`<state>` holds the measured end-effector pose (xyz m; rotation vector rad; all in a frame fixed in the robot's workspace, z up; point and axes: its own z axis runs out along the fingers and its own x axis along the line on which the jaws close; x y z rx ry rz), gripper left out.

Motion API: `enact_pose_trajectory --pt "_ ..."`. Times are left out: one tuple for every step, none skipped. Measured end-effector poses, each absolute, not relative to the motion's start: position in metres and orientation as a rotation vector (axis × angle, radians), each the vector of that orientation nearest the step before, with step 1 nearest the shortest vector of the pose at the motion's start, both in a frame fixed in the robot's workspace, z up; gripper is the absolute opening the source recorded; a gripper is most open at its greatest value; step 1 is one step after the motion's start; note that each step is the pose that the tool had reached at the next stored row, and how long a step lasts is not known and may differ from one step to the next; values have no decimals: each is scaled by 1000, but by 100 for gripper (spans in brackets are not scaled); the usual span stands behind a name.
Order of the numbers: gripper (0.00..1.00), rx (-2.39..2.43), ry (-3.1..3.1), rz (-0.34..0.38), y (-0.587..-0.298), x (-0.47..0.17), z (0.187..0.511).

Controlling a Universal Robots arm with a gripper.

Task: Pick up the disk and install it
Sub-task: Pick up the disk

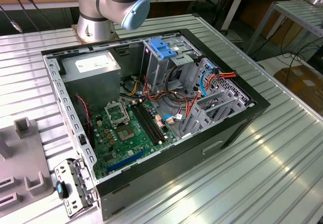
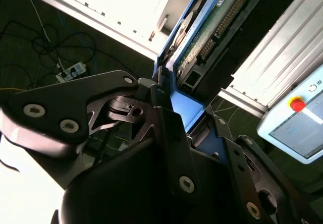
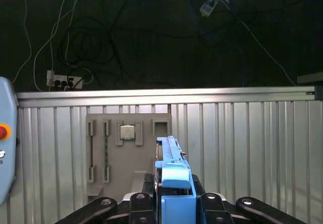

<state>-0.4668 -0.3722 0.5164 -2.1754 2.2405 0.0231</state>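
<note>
- Black two-finger claw (image 3: pixel 174 191) is shut narrowly on the flat silver-metal disk (image 3: pixel 171 156). In both wrist views its fingers press the two sides of the blue plastic carrier at the tab end.
- In the second wrist view the claw (image 2: pixel 184 110) grips only that end. The disk (image 2: pixel 212 27) juts forward from it with its green circuit-board face and connector pins in sight. Taking it by the end probably keeps the long body clear of the fingers.
- In the first wrist view the disk stands on edge, its thin side toward the camera and clear of any surface. Beyond it lie the ribbed aluminium table (image 3: pixel 252 148) and a grey slotted fixture plate (image 3: pixel 96 156) with a small square chip (image 3: pixel 127 131) seated in one pocket.
- In the exterior view the open black computer case (image 1: pixel 237 128) lies on its side, so its inside faces up and can be reached from above.
- From the green motherboard (image 1: pixel 128 130), the grey power-supply box (image 1: pixel 93 67) sits at about eleven o'clock. The tall metal drive cage with a blue latch (image 1: pixel 164 47) is at about one o'clock, and a tangle of red and blue cables (image 1: pixel 212 77) is near two o'clock.
- Only the silver arm joint with a blue cap (image 1: pixel 123 2) shows there, at twelve o'clock, beyond the case.
- As I judge it, the pick-up is done and the disk is not yet in the case.
</note>
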Motion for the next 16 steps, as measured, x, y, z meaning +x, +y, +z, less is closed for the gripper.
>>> enact_pose_trajectory --pt "37 -2175 2240 23 -372 -466 516" --pt "37 -2176 2240 23 -372 -465 516" --pt "37 -2175 2240 23 -372 -462 516" --pt "37 -2175 2240 23 -372 -461 516" --pt "37 -2176 2240 23 -372 -460 516" --pt "37 -2175 2241 23 -372 -458 516" --pt "37 -2176 2240 23 -372 -456 516" --pt "37 -2175 2240 23 -372 -455 516" --pt "37 -2175 2241 23 -372 -454 516" --pt "37 -2176 2240 23 -372 -454 516" --pt "37 -2175 2240 23 -372 -453 516" --pt "37 -2175 2240 23 -372 -453 516" --pt "37 -2176 2240 23 -372 -452 516" --pt "37 -2175 2241 23 -372 -452 516" --pt "37 -2175 2240 23 -372 -451 516" --pt "37 -2175 2240 23 -372 -451 516"
